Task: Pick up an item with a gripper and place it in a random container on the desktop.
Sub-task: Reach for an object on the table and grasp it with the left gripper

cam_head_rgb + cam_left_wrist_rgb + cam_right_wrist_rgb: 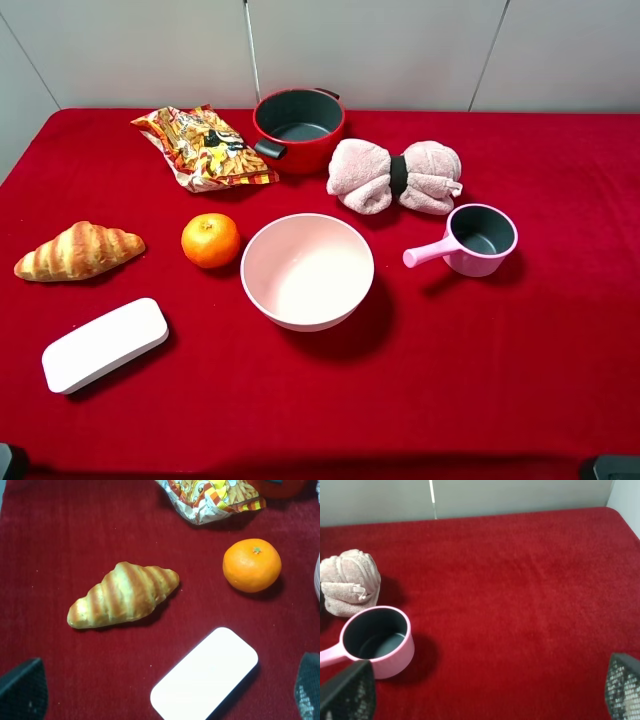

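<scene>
Left claw (165, 692): black two-finger gripper, fingers (22, 692) spread wide, nothing held. It hangs above the bright red velvety cloth desktop (480, 380).

The golden-brown crescent croissant with darker ridges (80, 251) lies flat on the cloth ahead of the left claw, out past the fingertips, untouched. The flat white rounded-rectangle case (104, 344) lies closer to this claw than the croissant, under the gap between the fingers and just beside the croissant without touching it. The crinkled orange-and-yellow snack bag (205, 146) is farthest out from the left claw, beyond the croissant. The round orange fruit (210, 240) is ahead of the left claw on its bowl side, apart from the croissant.

The red pot with a dark inside (298, 128) sits well beyond both claws, at the far edge of the cloth. The wide round pale pink bowl (307, 270) sits between the two claws' areas, upright, nothing in it, just beside the orange.

The rolled pale pink towel with a black band (395, 177) lies ahead of the right claw, past the saucepan. The small pink handled saucepan with a grey inside (480, 240) sits upright near the right claw, toward its bowl-side finger.

Right claw (485, 692): black fingers (347, 692) spread wide, nothing held, above bare red cloth.
</scene>
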Controlling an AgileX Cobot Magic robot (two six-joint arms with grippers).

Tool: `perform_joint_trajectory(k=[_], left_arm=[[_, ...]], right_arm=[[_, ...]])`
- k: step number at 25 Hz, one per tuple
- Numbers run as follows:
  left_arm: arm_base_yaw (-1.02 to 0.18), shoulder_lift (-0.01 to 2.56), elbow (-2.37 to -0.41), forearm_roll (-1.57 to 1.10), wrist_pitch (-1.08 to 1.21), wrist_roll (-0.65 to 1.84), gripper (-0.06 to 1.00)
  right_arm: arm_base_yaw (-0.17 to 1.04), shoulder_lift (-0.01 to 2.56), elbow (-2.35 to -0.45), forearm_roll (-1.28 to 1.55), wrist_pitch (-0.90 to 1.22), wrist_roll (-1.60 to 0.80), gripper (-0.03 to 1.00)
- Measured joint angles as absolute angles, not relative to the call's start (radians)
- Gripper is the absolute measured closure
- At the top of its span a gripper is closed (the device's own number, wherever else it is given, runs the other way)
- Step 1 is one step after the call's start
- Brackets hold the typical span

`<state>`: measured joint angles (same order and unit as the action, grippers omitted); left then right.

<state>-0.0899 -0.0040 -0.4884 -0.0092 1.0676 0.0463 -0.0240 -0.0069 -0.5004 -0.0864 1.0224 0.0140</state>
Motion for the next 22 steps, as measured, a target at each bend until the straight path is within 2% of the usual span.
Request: perform_joint_trajectory(k=[8, 22], left_arm=[[-0.090, 0.044, -0.503, -0.008, 1.076, 0.046, -0.04], [-0.090, 0.487, -0.699, 0.000, 1.075, 0.121, -0.03]], right_arm=[[-0.024, -0.007, -0.500, -0.086, 1.022, 0.014, 0.28], [-0.024, -0.007, -0.500, -0.086, 1.022, 0.014, 0.28]])
